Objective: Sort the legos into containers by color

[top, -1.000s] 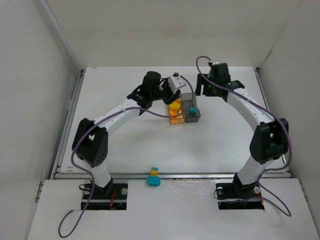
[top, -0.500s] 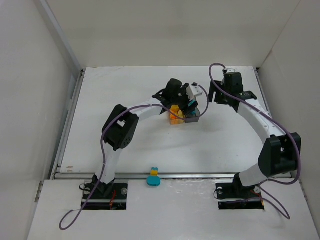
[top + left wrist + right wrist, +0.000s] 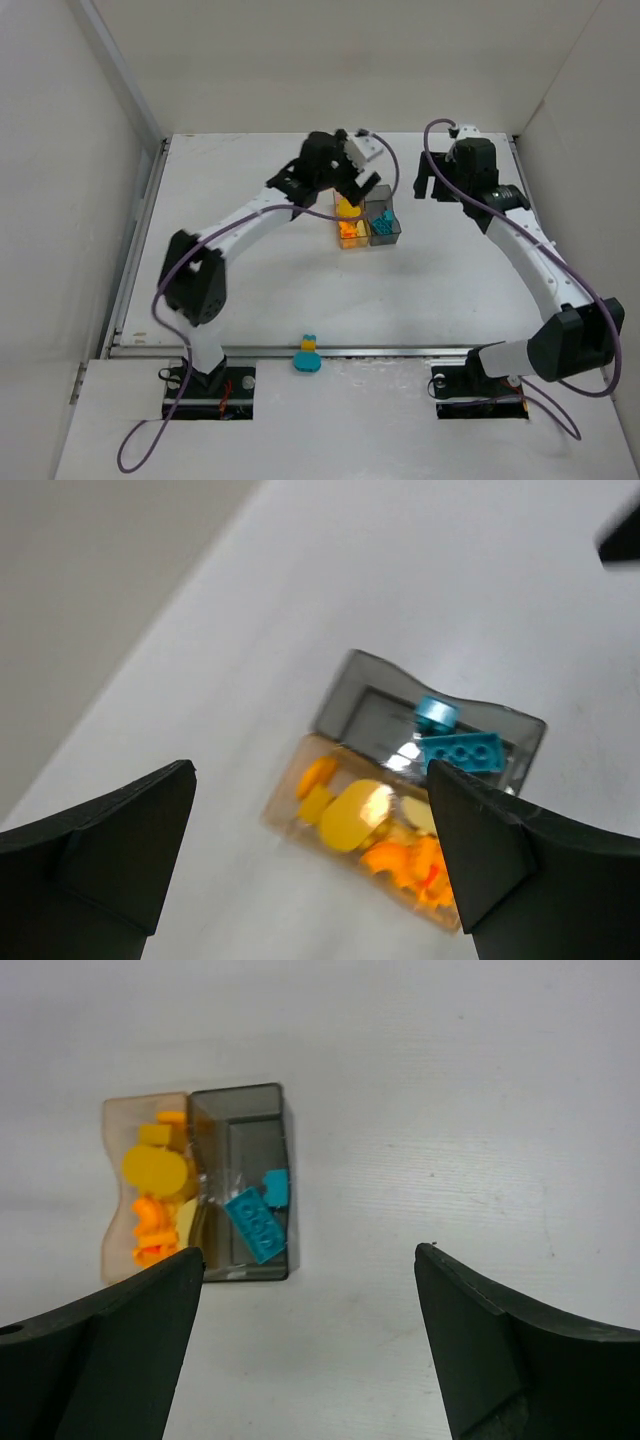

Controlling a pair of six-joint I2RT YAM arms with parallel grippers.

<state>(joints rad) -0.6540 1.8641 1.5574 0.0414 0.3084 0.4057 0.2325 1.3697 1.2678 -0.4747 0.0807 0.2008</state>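
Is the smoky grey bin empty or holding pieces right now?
Not empty. In the right wrist view the grey bin holds two teal-blue pieces: a flat studded brick and a smaller piece beside it.

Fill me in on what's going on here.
A color sort is under way. The orange bin holds the orange and yellow pieces, and the grey bin joined to it holds the teal ones. The left gripper and right gripper both hover open and empty near the bins. One teal-and-yellow piece lies apart at the near edge of the table, not yet binned.
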